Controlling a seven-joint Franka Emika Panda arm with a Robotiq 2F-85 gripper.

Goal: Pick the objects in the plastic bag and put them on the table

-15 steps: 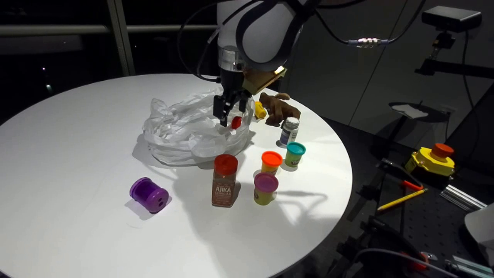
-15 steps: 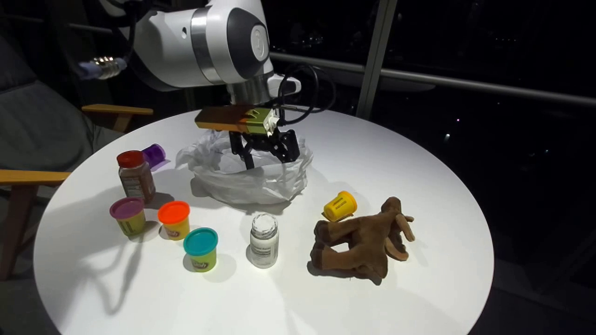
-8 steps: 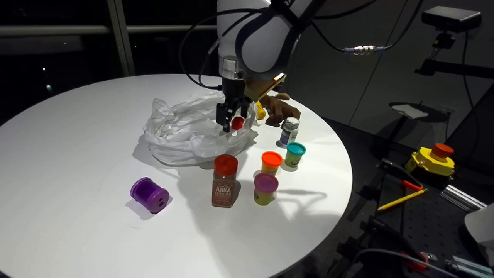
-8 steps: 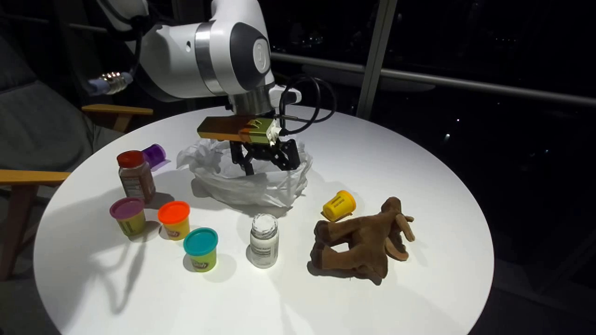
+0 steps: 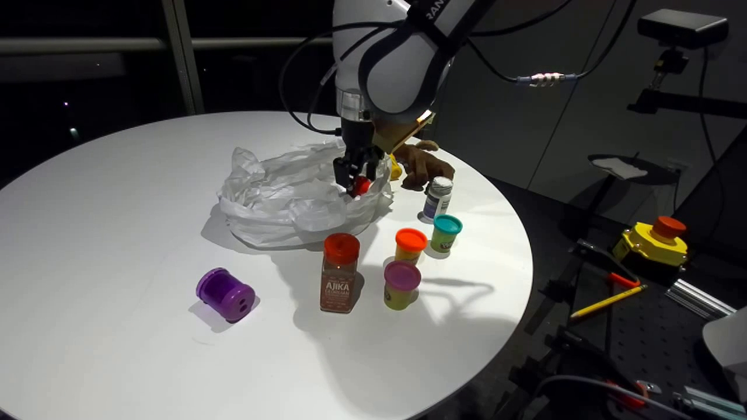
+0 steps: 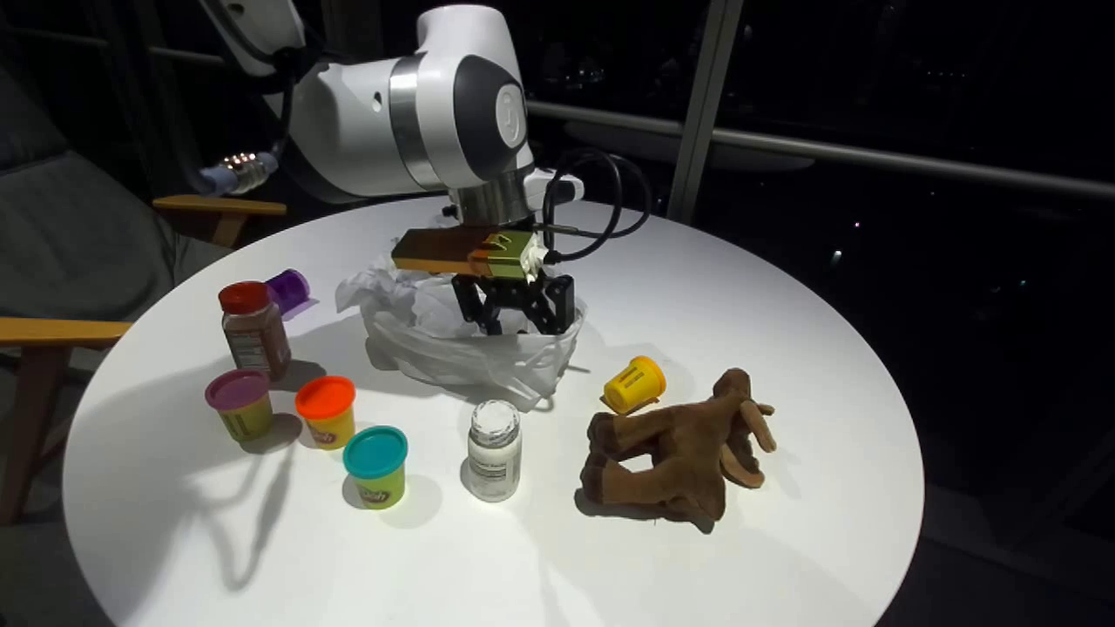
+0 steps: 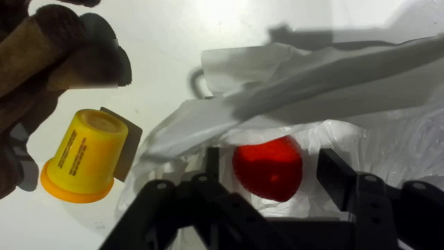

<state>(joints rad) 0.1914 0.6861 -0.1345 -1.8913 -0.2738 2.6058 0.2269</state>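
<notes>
Hand (image 7: 272, 173) astride a red object (image 7: 267, 169) inside a plastic bag (image 6: 470, 361)

The black fingers (image 7: 334, 178) stand wide apart, pointing down through the bag's mouth; the wrist view shows a gap on both sides of the rounded red object, which lies ungripped between them. Above, the white arm (image 6: 366, 131) bends downward at the wrist. One bag, white and crumpled, with one object showing in it. Around it, a yellow tub (image 6: 634, 387) lies on its side and three more stand upright, four in all: a teal-lidded Play-Doh tub (image 6: 376, 475), an orange-lidded Play-Doh tub (image 6: 327, 414) and a purple-lidded tub (image 6: 241, 409). One brown plush animal (image 6: 692, 457) lies just beside the yellow tub; one white bottle (image 6: 494, 457) stands between the plush and the teal-lidded tub. One red-capped Ajika jar (image 5: 338, 277) stands near the purple-lidded tub, and one purple two-hole pencil sharpener (image 5: 226, 294) lies on its side, apart from the jar. All this rests on a round white counter (image 5: 117, 233). Beyond it, in an exterior view, are a grey chair (image 6: 78, 235) and a metal window frame (image 6: 704, 113); in an exterior view, a yellow emergency-stop box (image 5: 649, 244) and a pencil (image 5: 608, 301).
</notes>
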